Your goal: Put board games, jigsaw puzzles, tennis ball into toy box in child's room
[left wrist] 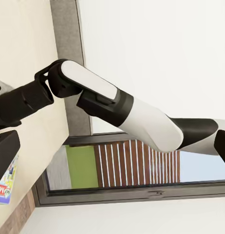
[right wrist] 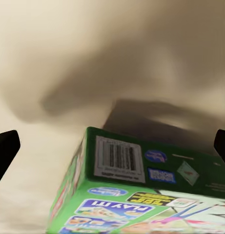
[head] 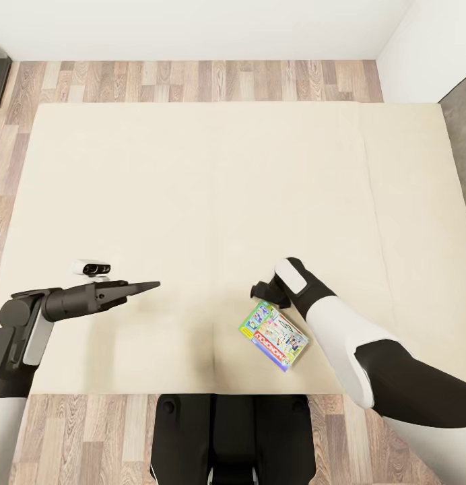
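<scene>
Monopoly box [head: 274, 335] flat on bed [head: 192, 202]. Right fingers [head: 265, 291] spread, straddling box end, not touching. Left fingers [head: 144, 287] spread wide, empty.

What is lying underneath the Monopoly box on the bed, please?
The Monopoly box lies flat on the bed's beige mattress, with the right gripper at its far end. Anything beneath the box itself is covered.

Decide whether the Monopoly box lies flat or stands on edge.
Flat: the Monopoly box rests printed face up on the bed, near the right gripper.
</scene>
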You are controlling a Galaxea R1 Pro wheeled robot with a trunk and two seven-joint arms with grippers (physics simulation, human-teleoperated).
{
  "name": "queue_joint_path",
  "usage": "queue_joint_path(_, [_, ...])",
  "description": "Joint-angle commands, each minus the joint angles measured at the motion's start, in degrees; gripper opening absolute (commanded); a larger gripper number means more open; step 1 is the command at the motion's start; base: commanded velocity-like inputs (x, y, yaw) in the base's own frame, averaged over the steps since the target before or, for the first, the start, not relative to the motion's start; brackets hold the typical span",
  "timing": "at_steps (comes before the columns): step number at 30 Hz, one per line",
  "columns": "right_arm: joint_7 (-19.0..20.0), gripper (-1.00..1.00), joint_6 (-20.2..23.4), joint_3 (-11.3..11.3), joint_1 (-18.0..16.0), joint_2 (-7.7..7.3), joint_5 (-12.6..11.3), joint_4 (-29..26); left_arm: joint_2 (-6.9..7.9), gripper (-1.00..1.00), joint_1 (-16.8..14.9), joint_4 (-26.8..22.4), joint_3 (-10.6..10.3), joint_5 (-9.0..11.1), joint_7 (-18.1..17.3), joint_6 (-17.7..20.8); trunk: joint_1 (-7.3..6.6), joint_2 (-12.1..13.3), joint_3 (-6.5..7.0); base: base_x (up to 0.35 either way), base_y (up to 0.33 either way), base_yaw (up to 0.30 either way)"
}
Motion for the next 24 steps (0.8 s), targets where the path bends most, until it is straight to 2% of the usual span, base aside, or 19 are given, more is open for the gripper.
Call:
queue_joint_path(1, [-0.8, 1.0, 0.1, 0.5, 0.0, 0.0, -0.6, -0.1, 0.04, 1.0, 0.0, 0.0, 0.0, 0.0, -0.2, 0.6, 0.03, -0.1, -0.06, 0.0, 0.0, 0.0])
queue_joint_path(8, [-3.0, 1.0, 0.2, 0.7, 0.0, 0.12, -0.7, -0.2, 0.13, 1.0, 0.0, 0.0, -0.1, 0.1, -0.2, 0.6, 0.03, -0.1, -0.06, 0.0, 0.0, 0.0])
queue_joint_path(17, [-3.0, 1.0, 0.3, 0.8, 0.0, 0.08, -0.7, -1.8, 0.14, 1.0, 0.0, 0.0, -0.1, 0.1, -0.2, 0.6, 0.03, -0.1, -0.06, 0.0, 0.0, 0.0])
queue_joint_path(24, [-3.1, 1.0, 0.8, 0.9, 0.0, -0.53, -0.8, -4.1, 0.14, 1.0, 0.0, 0.0, 0.0, 0.0, -0.2, 0.6, 0.03, -0.1, -0.06, 0.0, 0.0, 0.0])
